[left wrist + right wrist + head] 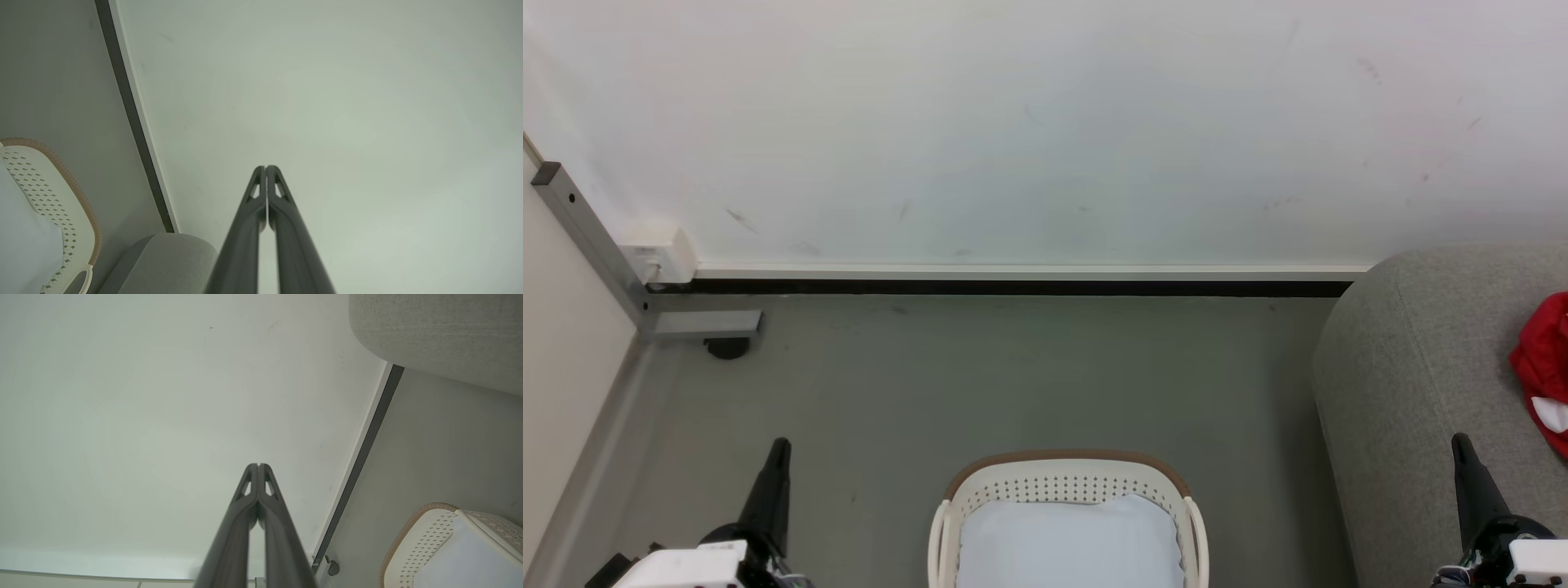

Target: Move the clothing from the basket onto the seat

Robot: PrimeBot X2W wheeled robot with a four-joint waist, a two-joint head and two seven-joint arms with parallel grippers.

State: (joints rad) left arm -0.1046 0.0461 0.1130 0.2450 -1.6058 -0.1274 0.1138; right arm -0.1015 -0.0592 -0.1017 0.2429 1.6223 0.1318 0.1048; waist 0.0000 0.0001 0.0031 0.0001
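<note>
left gripper (779, 447) and right gripper (1460, 442) closed on nothing, apparently because clothing (1543, 359) lies on the seat (1405, 367), with the basket (1066, 460) bare to its lining (1070, 547).

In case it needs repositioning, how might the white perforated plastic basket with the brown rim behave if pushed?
The white perforated plastic basket probably weighs little: thin holed walls, with just a pale lining showing inside. On the smooth grey floor it would likely slide rather than tip, being wide. Its walls may flex somewhat.

looks like staged home corner in lab: grey sofa (1413, 367), laundry basket (1062, 487) on plain grey floor (1013, 384), scuffed white wall (1045, 122), metal partition frame (592, 237)
</note>
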